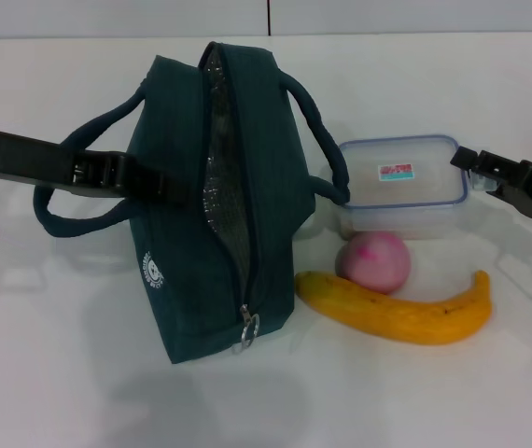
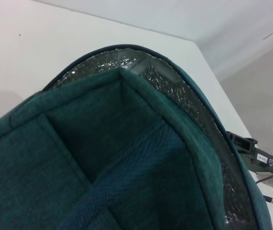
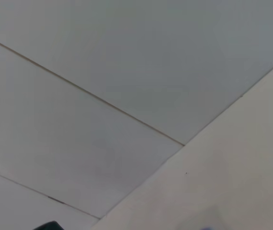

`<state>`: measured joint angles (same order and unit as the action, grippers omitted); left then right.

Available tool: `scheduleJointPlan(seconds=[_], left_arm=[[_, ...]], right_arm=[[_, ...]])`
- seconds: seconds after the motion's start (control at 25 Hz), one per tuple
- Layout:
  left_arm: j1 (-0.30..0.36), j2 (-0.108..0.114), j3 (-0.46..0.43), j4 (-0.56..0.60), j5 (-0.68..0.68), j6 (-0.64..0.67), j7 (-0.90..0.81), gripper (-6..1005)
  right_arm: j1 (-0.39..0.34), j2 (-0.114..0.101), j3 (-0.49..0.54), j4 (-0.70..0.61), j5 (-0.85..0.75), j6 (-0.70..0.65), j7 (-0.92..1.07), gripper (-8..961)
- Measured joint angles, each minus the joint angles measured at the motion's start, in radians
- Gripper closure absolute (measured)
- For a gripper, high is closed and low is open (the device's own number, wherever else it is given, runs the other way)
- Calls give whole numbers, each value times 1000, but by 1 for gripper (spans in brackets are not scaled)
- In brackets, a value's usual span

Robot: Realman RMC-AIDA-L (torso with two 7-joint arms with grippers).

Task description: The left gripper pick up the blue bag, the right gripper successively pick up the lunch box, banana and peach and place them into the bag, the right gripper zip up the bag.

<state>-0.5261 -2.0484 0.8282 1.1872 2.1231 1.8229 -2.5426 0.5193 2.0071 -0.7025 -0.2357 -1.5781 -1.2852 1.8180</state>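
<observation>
- blue bag [image 1: 191, 215] stands on the white desk [image 1: 61, 373], left of centre in the head view, zip open along the top, silver foil lining [image 1: 221, 159] showing in the gap.
- ring zip pull [image 1: 246, 327] hangs at the near end of the opening; round white logo [image 1: 152, 271] on the near-left side panel.
- left gripper [image 1: 149, 179] comes in from the left, level with the bag's left side wall, its tip against the fabric between the ends of the left handle [image 1: 79, 201]. Can't tell whether it is pinching fabric or how far the fingers are apart.
- left wrist view is filled with teal bag fabric [image 2: 103, 158] and the foil-lined rim; the other arm's black claw shows far off past the bag edge.
- right handle [image 1: 317, 135] droops toward the lunch box [image 1: 401, 182], end touching or just overlapping its left corner.
- lunch box sits flat on the desk right of the bag, lid on, sticker up.
- peach [image 1: 374, 261] just in front of the lunch box; banana [image 1: 397, 306] lies in front of the peach, touching it, curve opening away from the robot.
- right gripper [image 1: 476, 168] hovers at the lunch box's right end, close to the lid's corner, holding nothing; fingers look apart, but the width of the gap can't be read.
- right wrist view shows only bare wall panels and desk surface.
</observation>
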Motion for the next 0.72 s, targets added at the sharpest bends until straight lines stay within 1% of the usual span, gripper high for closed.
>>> scheduleJointPlan(seconds=[0.16, 0.36, 0.52, 0.72], left_arm=[[-1, 0, 1, -1, 0, 0, 7, 960], [-10, 1, 6, -3, 0, 1, 7, 960], [-12, 2, 6, -9, 0, 2, 13, 960], [-25, 7, 6, -45, 0, 2, 21, 960]], right_arm=[[0, 2, -2, 2, 9, -14, 15, 503], [1, 4, -8, 5, 9, -19, 37, 559], [6, 5, -1, 31, 11, -21, 44, 623], [3, 6, 1, 33, 19, -33, 52, 704]])
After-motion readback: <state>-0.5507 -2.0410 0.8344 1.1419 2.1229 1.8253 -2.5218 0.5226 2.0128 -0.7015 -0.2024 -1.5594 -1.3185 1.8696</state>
